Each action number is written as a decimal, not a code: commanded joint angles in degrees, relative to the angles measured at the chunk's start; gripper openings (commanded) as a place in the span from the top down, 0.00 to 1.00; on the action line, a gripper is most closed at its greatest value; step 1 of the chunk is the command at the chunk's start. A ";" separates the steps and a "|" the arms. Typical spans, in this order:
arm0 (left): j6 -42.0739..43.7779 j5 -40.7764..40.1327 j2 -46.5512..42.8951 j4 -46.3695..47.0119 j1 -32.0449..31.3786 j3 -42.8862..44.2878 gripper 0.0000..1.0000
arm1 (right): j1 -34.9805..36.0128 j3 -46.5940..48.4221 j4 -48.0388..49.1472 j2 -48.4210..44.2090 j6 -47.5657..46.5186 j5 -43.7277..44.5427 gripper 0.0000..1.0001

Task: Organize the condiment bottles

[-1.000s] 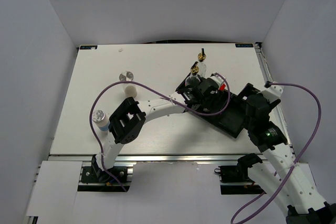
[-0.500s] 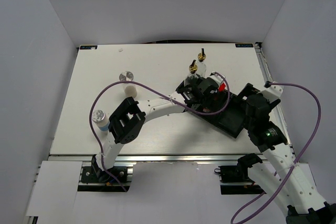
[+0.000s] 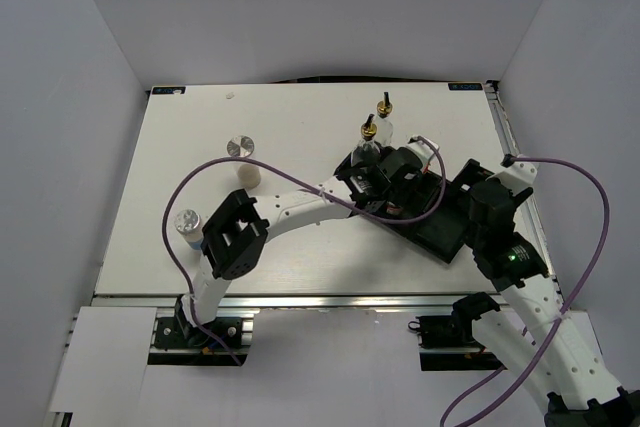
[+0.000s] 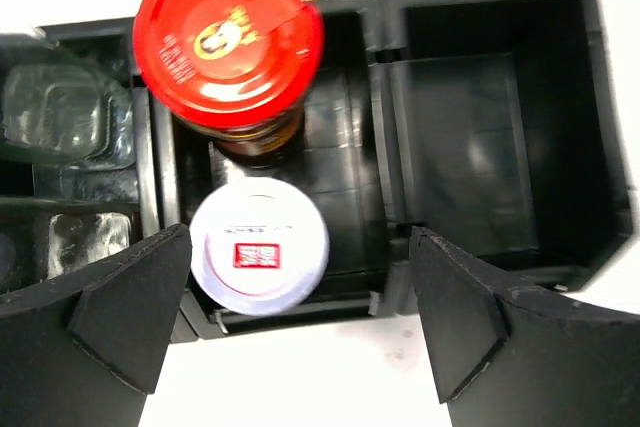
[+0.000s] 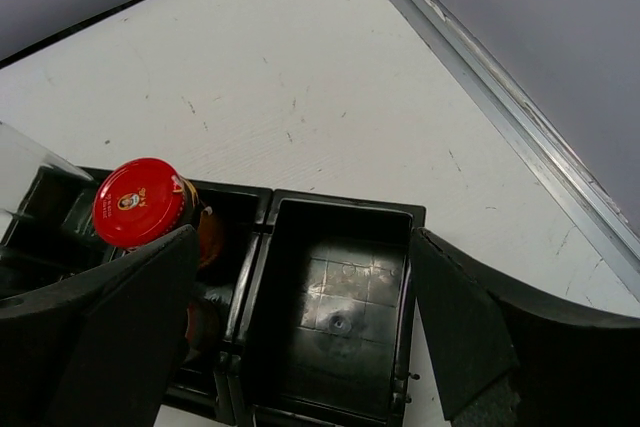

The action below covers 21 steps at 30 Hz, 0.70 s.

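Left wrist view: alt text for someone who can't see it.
A red-capped brown jar and a white-lidded jar stand together in the middle compartment of a black tray, seen between the fingers of the open left gripper. The right-hand compartment is empty.

The left tool [image 4: 300, 307], spread wide, straddles the tray's [image 4: 380, 17] middle bay, which is crowded by the red-capped jar [image 4: 228, 39] and the white-lidded jar [image 4: 259, 259]. A glass bottle [image 4: 60, 112] blocks the bay beside it. The opposite end bay [image 4: 500, 127] offers room, below the wide-spread right tool [image 5: 305, 317].
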 commanded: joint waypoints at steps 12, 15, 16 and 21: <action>-7.45 -14.33 -29.61 3.32 -2.56 -28.52 0.02 | 0.00 4.93 1.03 1.12 -8.86 -24.82 0.11; -11.41 -19.70 -39.19 3.58 -2.56 -37.50 0.02 | 1.22 6.34 0.78 3.83 -10.71 -38.62 0.11; -12.29 -23.28 -41.30 2.97 -2.47 -38.91 0.02 | 2.36 6.34 1.03 4.80 -11.33 -42.56 0.11; -21.07 -32.01 -48.79 -7.90 2.34 -43.57 0.02 | 18.78 6.60 4.99 8.85 -16.69 -39.46 0.11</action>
